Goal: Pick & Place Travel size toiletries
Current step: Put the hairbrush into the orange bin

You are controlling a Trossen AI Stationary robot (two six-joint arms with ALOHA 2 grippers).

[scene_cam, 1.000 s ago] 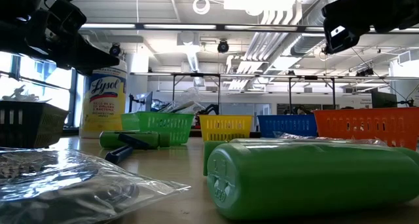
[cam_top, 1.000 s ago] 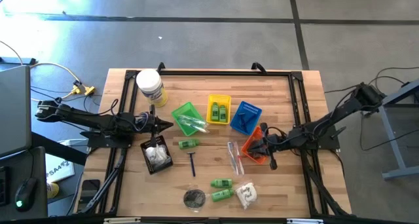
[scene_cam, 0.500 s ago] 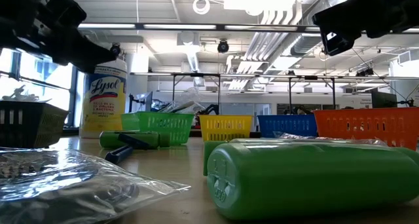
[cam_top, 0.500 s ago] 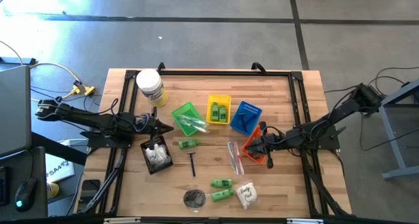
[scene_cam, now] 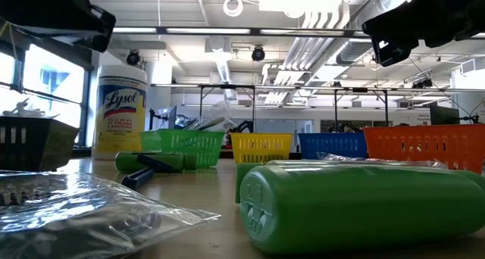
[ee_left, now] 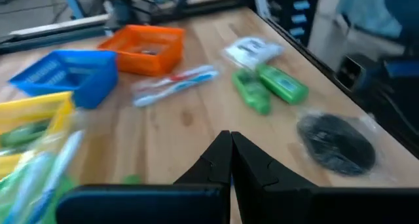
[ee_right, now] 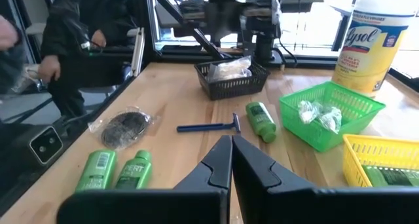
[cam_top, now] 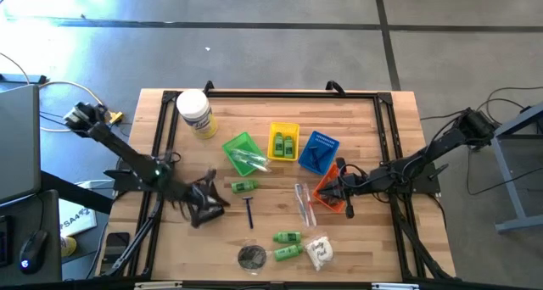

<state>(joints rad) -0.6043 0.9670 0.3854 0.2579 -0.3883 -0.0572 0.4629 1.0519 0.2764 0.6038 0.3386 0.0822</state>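
Here, left gripper [cam_top: 206, 202] hovering over the black basket [ee_right: 230, 79], fingers pressed together, right gripper [cam_top: 326, 189] pressed together too, hanging beside the orange basket [cam_top: 330, 197].

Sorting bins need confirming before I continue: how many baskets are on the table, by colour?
green basket: 1
yellow basket: 1
blue basket: 1
orange basket: 1
black basket: 1
Total: 5
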